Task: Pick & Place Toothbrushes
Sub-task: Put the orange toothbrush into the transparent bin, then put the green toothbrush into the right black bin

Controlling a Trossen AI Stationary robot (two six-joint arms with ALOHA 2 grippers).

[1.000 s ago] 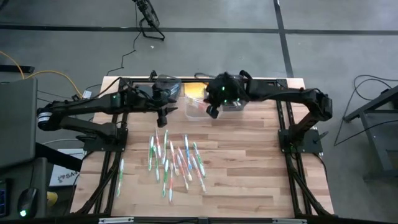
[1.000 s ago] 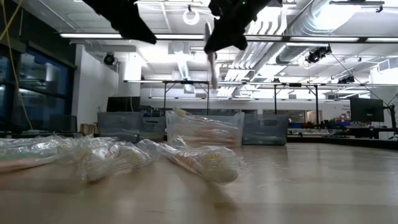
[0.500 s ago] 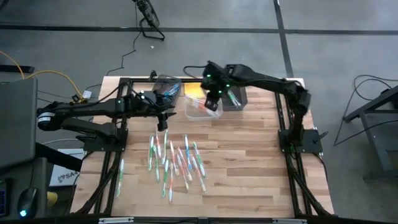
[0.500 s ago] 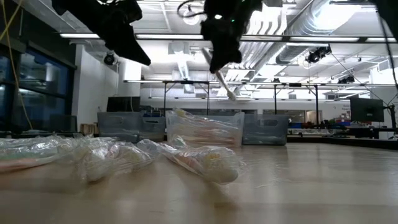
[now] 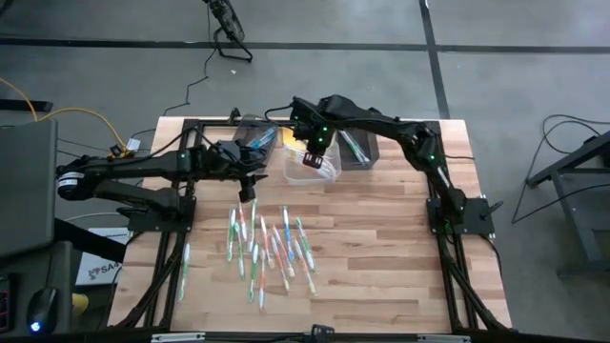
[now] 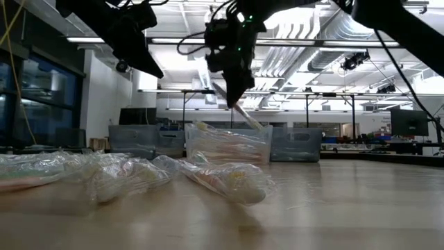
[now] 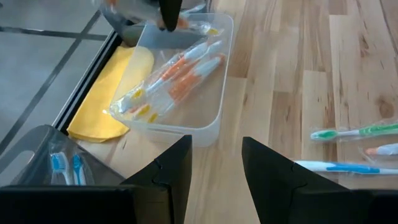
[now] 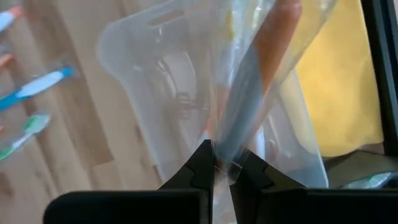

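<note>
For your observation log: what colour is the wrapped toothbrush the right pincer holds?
Orange, the wrapped toothbrush shows best in the right wrist view.

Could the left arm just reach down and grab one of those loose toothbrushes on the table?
Probably yes: the left tool hangs open and empty high over the table, just beyond the toothbrushes, with nothing between them.

My high camera looks straight down on the whole tabletop [image 5: 381, 219]. My low one sits at tabletop level, facing the room. Both wrist cameras look closely past their fingers [image 7: 267, 168] at the clear bin [image 7: 186, 81], shared with the high view.
</note>
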